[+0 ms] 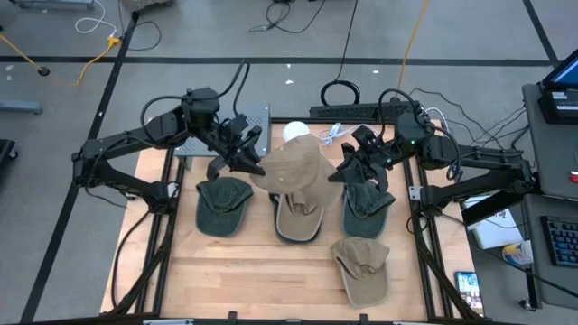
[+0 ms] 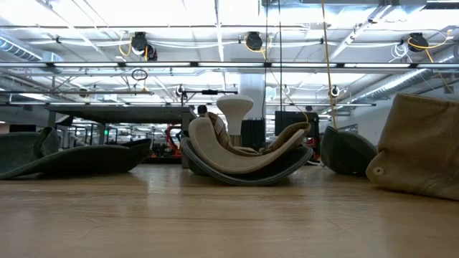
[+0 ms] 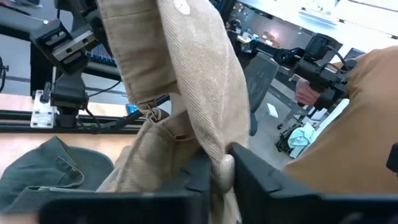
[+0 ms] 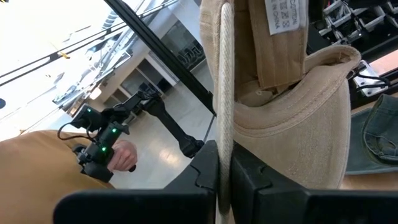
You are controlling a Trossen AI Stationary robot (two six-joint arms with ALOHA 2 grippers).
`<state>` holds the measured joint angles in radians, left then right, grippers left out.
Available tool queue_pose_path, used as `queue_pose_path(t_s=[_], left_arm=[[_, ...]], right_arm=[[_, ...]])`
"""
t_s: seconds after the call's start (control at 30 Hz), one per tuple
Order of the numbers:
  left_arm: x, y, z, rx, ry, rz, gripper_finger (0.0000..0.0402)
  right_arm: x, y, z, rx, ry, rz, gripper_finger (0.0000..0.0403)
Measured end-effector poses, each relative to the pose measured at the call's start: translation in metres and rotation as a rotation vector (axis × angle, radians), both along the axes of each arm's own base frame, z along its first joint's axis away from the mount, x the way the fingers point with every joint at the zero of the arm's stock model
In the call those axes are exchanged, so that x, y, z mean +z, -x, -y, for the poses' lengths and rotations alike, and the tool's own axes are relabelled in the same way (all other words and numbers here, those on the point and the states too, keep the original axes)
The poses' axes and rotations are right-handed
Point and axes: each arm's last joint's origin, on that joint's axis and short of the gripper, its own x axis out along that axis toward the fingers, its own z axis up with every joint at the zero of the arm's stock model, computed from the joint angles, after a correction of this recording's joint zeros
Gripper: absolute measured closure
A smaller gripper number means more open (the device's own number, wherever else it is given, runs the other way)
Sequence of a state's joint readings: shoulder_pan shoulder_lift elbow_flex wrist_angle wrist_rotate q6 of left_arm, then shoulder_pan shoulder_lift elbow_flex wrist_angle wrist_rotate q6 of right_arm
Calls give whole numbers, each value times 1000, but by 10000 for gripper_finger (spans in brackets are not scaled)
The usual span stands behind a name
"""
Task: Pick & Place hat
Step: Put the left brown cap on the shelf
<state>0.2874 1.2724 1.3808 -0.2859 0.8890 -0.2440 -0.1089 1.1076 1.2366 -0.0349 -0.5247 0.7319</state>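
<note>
Left hand [image 3: 217, 173] hides tan hat's [image 3: 186, 74] pinched edge.

Both arms are dark, built of slim tubes joined by blocky black joints, with black cables looping off their upper links. The left gripper [image 3: 217, 177] has matte black angular fingers with stepped, notched inner edges. The right gripper [image 4: 225, 171] has the same black moulded fingers. Small green lights glow on the right arm [image 1: 470, 167] near its wrist.
</note>
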Motion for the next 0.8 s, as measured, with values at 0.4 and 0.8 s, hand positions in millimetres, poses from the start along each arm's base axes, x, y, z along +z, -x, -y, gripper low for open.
queue_pose_path(t_s=[0.4, 0.8], left_arm=[[8, 9, -10, 79, 74, -7, 378], [21, 25, -33, 252, 249, -69, 378]], right_arm=[[4, 5, 2, -14, 87, 59, 354], [25, 43, 16, -115, 161, 185, 329]])
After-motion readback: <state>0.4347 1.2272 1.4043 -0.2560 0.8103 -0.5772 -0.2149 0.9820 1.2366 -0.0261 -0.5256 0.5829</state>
